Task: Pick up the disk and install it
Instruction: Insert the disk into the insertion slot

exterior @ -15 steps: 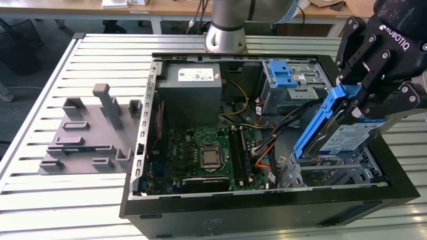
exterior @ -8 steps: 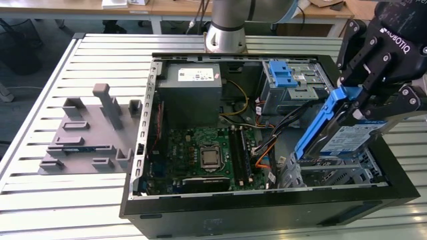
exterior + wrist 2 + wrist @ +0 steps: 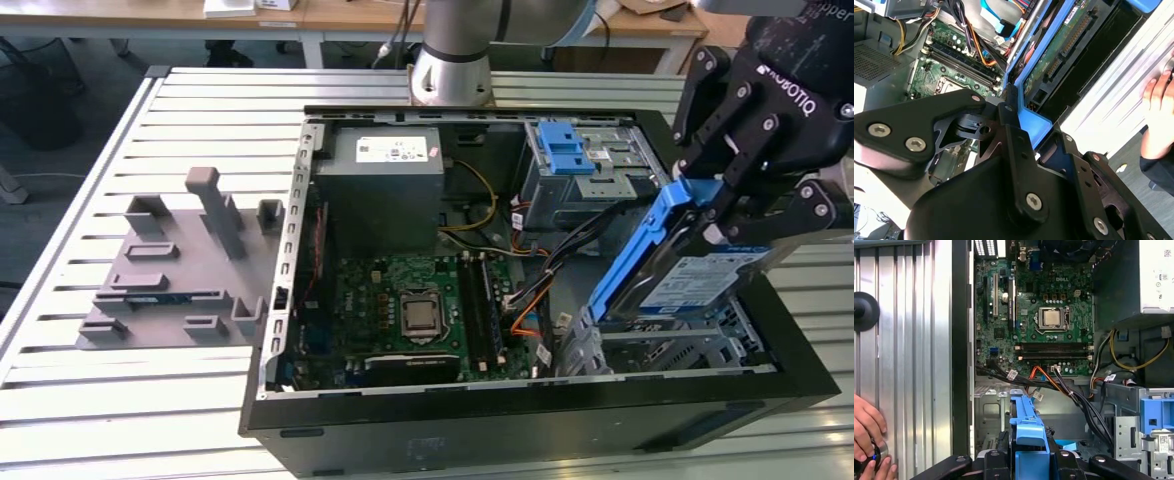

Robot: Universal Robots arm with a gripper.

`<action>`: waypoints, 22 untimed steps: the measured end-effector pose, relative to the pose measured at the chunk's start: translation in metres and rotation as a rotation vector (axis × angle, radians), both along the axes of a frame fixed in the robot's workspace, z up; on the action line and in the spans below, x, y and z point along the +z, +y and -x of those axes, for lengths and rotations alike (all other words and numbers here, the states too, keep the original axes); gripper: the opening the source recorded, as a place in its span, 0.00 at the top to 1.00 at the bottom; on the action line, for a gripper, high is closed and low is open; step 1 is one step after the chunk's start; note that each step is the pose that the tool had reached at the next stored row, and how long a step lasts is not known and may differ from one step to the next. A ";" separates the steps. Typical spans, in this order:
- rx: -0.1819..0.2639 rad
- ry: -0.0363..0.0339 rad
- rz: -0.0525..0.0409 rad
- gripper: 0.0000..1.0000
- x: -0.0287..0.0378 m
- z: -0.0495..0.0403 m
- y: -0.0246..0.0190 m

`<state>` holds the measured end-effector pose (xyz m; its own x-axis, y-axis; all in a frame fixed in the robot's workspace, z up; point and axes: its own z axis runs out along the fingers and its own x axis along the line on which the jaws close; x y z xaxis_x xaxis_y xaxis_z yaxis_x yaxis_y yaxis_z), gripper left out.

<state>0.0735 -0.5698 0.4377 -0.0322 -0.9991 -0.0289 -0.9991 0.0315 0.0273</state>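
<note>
The disk (image 3: 694, 282), where does the exterior view put it?

Past the grey fixture (image 3: 174, 270) on the exterior view's left and past the motherboard (image 3: 414, 300). It hangs tilted over the drive bay at the right end of the open computer case (image 3: 287, 250).

And the gripper (image 3: 714, 205)?

Its jaws are closed narrowly on the upper end of the disk's blue carrier (image 3: 638, 255).

What do the wrist views add?

The second wrist view shows the disk's green circuit board (image 3: 1064, 45). Both wrist views catch a person's hand (image 3: 1159, 95) (image 3: 866, 432) by the ribbed table (image 3: 904, 340), and in the first it rests on a small round object.
</note>
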 end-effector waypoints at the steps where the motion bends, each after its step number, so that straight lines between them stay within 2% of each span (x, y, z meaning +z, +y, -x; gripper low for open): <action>1: 0.000 0.0000 0.0000 0.64 -0.0004 0.0000 -0.0001; 15: 0.000 0.0000 0.0006 0.64 -0.0060 -0.0001 -0.0008; 22: 0.000 0.0000 0.0001 0.64 -0.0060 0.0000 -0.0008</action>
